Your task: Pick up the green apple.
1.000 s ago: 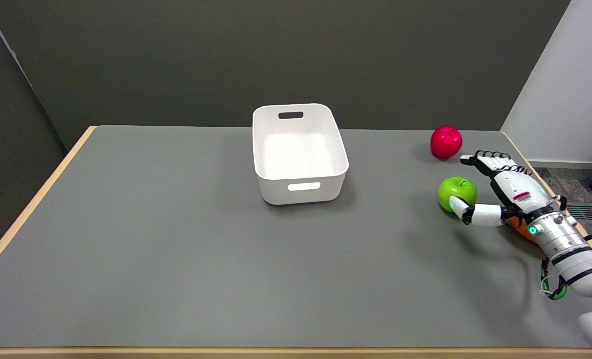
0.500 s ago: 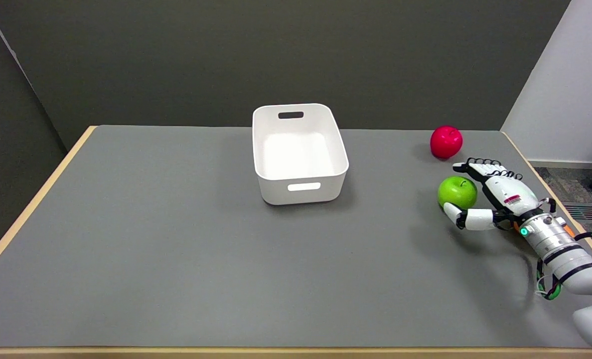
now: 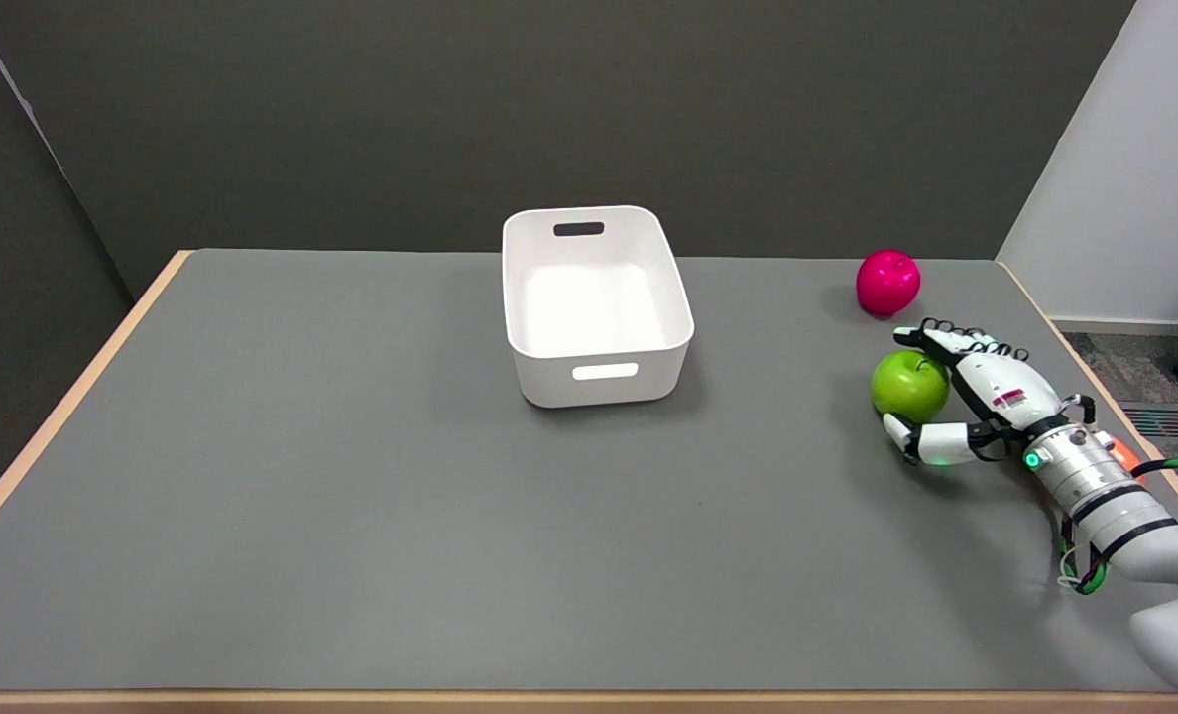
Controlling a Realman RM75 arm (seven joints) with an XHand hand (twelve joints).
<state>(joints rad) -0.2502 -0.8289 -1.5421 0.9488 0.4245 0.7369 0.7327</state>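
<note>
**Hand cupped around the green apple**

The counter (image 3: 351, 516) is big and grey, with a light wood edge. It fills most of the view. A dark wall stands behind it.

The bin (image 3: 596, 302) is white and sits near the back, about in the middle. It has a slot handle on the far end and one on the near end. It looks like it has nothing in it.

The right arm (image 3: 1115, 501) is white and comes in from the lower right. It has black bands and a small green light near the wrist. Thin wires loop under it.

The right hand (image 3: 981, 397) is black and white. It lies low over the counter, right beside the apple. Its fingers (image 3: 931, 337) reach around the far side of the apple, and the thumb (image 3: 921, 441) curls under the near side. The hand is open wide like a cup, with the apple in between. It seems to touch the apple, but I cannot tell if it grips it yet.

The apple (image 3: 908, 385) is green and sits on the counter, on the right side, with its stem up.

A red apple (image 3: 887, 282) sits farther back, near the far right corner, a bit apart from the fingers.

A small bit of orange (image 3: 1124, 454) shows behind the wrist. I cannot tell what it is.
</note>
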